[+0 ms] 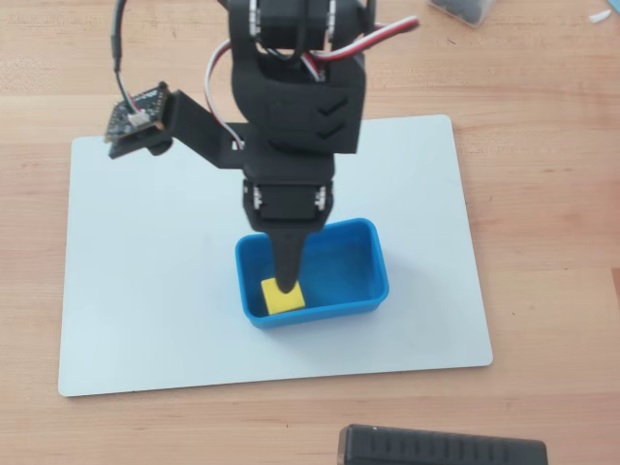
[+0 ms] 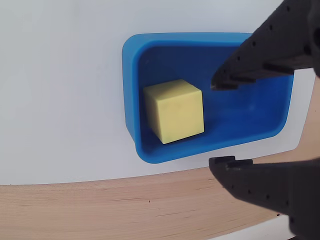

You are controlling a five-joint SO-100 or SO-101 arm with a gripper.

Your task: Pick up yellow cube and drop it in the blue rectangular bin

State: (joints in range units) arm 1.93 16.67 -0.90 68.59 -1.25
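The yellow cube (image 1: 283,295) rests inside the blue rectangular bin (image 1: 378,254), at the bin's left end in the overhead view. In the wrist view the cube (image 2: 175,111) sits on the floor of the bin (image 2: 131,90), free of both fingers. My gripper (image 1: 288,275) hangs just above the cube, its black tip over the cube's far edge. In the wrist view the gripper (image 2: 216,124) is open, with one finger (image 2: 260,60) over the bin and the other finger (image 2: 260,182) outside its near wall. It holds nothing.
The bin stands on a white mat (image 1: 145,291) on a wooden table (image 1: 552,194). A black box (image 1: 441,448) lies at the bottom edge and a dark container (image 1: 465,8) at the top right. The wrist camera board (image 1: 136,116) juts out to the left of the arm.
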